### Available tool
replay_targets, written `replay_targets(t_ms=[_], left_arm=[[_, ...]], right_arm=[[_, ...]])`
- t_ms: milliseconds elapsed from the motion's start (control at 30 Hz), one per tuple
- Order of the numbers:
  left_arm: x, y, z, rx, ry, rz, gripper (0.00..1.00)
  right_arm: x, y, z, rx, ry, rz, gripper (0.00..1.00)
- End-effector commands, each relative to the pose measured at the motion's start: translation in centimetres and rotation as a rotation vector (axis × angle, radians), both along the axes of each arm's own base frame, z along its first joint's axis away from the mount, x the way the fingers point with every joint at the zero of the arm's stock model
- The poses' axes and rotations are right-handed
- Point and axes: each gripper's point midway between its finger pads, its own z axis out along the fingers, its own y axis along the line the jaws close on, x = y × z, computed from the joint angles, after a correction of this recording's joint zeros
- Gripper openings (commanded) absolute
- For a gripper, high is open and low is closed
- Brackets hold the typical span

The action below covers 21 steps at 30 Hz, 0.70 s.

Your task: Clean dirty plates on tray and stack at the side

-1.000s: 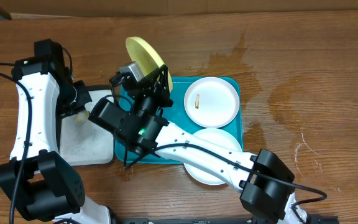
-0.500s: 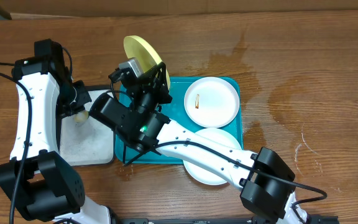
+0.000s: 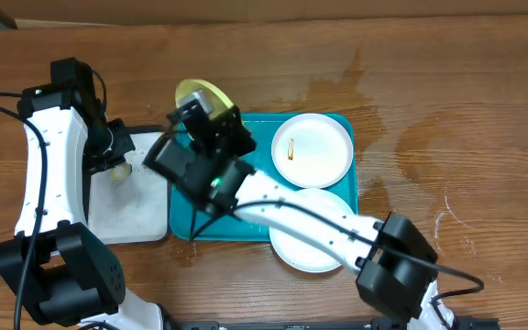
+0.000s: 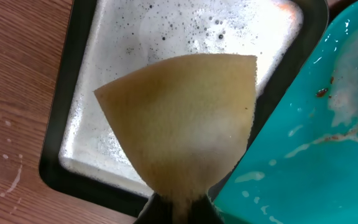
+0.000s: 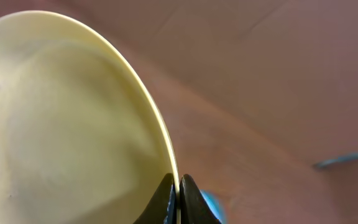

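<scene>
Three plates logged. The pale yellow plate (image 5: 61,124) is up off the tray (image 4: 316,143), held on edge and steeply tilted. In the overhead view it sits over the tray's far left corner. One white plate (image 3: 312,148) with a brown smear lies flat in the tray's far right part. The second white plate (image 3: 308,252) lies at the near right corner, partly over the rim and onto the surface (image 3: 447,73).

Right pincer (image 5: 178,199): clenched on the yellow plate's rim, with both tips pinching the thin edge and nothing under the plate.

Left pincer (image 4: 176,208): clenched on a yellow sponge (image 4: 185,118), which hangs over the soapy black-rimmed tray (image 4: 59,124) just beside the teal one.

Handling, by judgement:
- The plate looks stiff and light, since it keeps its shape from a single edge pinch.
- The tray is wet and there are suds nearby, so the rim is probably slippery.
- A rim pinch is a narrow hold, and the plate could pivot or slide in the jaws when the sponge presses on it.
- Wipe with light pressure, pushing toward the pinched edge rather than away from it.
- The shallow raised rim is the only practical place to hold these plates.
- The sponge is soft and will give.
</scene>
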Motion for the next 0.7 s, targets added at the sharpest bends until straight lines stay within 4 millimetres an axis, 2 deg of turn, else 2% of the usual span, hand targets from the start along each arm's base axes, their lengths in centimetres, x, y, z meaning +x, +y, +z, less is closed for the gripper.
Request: replay_targets(t_ms=[0, 67, 133, 233, 367, 467, 533, 600, 667], left_arm=[[-0.1, 0.1, 0.4, 0.012, -0.012, 0.014, 0.04], [-0.1, 0.1, 0.4, 0.012, -0.013, 0.014, 0.04], [-0.1, 0.1, 0.4, 0.012, -0.013, 0.014, 0.04], [-0.1, 0.1, 0.4, 0.012, -0.012, 0.014, 0.04], [-0.1, 0.1, 0.4, 0.012, -0.012, 0.014, 0.04], [0.0, 0.1, 0.5, 0.012, -0.017, 0.014, 0.04], [0.1, 0.1, 0.5, 0.008, -0.022, 0.013, 0.04], [0.1, -0.1, 0.5, 0.002, -0.022, 0.01, 0.04], [0.1, -0.1, 0.5, 0.002, -0.022, 0.01, 0.04]], right_arm=[[2.5, -0.9, 0.1, 0.392, 0.26, 0.052, 0.04], [3.2, -1.4, 0.1, 0.552, 0.412, 0.121, 0.04], [4.0, -2.7, 0.4, 0.697, 0.535, 0.168, 0.04], [6.1, -7.9, -0.1, 0.82, 0.63, 0.108, 0.04], [8.9, -19.0, -2.0, 0.833, 0.636, -0.116, 0.04], [10.0, -27.0, -2.5, 0.832, 0.61, -0.236, 0.04], [10.3, -33.5, -3.0, 0.847, 0.579, -0.342, 0.04], [10.0, -38.3, -4.1, 0.869, 0.568, -0.435, 0.04], [9.5, -41.8, -5.6, 0.886, 0.571, -0.512, 0.04]])
